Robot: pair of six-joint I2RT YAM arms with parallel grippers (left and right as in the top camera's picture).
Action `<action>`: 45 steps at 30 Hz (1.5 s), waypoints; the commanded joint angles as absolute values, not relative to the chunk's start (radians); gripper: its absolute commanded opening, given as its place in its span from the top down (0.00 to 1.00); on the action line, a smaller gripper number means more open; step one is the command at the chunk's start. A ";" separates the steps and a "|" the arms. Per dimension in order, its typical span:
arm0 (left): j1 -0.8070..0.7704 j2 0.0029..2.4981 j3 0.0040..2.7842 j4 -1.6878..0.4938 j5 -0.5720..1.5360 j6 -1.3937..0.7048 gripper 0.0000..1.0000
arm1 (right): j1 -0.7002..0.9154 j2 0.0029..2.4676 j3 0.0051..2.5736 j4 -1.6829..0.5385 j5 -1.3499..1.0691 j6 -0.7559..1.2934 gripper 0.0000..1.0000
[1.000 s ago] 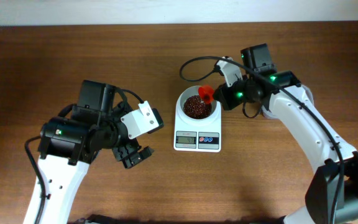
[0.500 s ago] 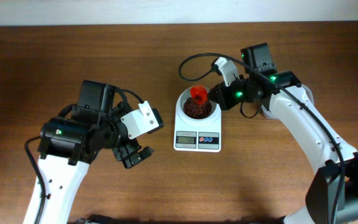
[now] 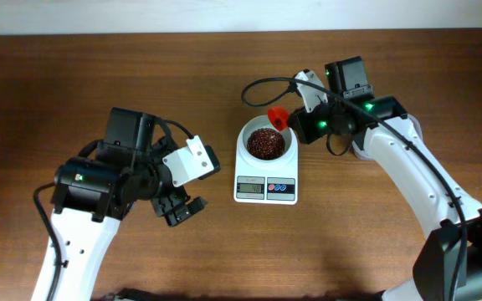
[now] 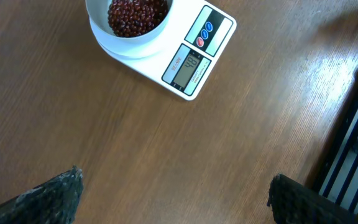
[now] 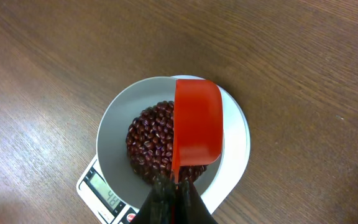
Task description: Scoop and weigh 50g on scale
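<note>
The beans lie in a dark red-brown heap in the white round bowl, filling its middle and leaving the rim bare. The bowl stands on the scale, whose grey display and red and blue buttons face the near edge of the desk. Digits are lit on the display, but they are too small to read with certainty. The scale sits about midway between the desk's left and right edges and closer to its far edge.

An orange-red scoop hangs over the right half of the bowl, partly covering the beans in the right wrist view. In the overhead view it sits at the bowl's far-right rim. I cannot tell whether it touches the beans or the rim. The right gripper is closed tight on the scoop's handle, and its arm reaches in from the right edge of the desk. A black cable loops above the wood just beyond the bowl on the far side.

The left gripper hangs over bare wood towards the near left part of the desk, well apart from the scale. Its jaws are spread wide, its fingers show at the two lower corners of the left wrist view, and it holds nothing.
</note>
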State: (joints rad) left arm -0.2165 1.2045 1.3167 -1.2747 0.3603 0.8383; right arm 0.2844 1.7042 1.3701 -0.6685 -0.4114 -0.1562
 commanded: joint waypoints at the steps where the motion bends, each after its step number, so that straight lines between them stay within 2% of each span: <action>1: -0.213 1.209 1.324 -1.273 0.378 0.850 0.01 | 0.295 1.676 1.381 -0.665 -0.419 -0.152 0.96; 12: -0.213 1.209 1.324 -1.273 0.378 0.850 0.01 | 0.294 1.676 1.381 -0.669 -0.596 -0.159 0.96; 16: -0.213 1.209 1.324 -1.273 0.378 0.850 0.01 | 0.297 1.674 1.381 -0.696 -0.394 -0.147 0.96; 20: -0.213 1.209 1.324 -1.273 0.378 0.850 0.01 | 0.296 1.665 1.381 -0.672 -0.486 -0.152 0.96; 33: -0.213 1.209 1.324 -1.273 0.378 0.850 0.01 | 0.301 1.658 1.386 -0.688 -0.484 -0.178 0.96; 40: -0.213 1.209 1.324 -1.273 0.378 0.850 0.01 | 0.421 1.631 1.405 -0.695 -0.163 -0.236 0.96; 45: -0.213 1.209 1.324 -1.273 0.378 0.850 0.01 | 0.439 1.631 1.405 -0.693 -0.119 -0.236 0.96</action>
State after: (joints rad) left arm -0.2165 1.2045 1.3167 -1.2747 0.3603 0.8379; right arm 0.4335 1.6577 1.3785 -0.6964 -0.1802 -0.2226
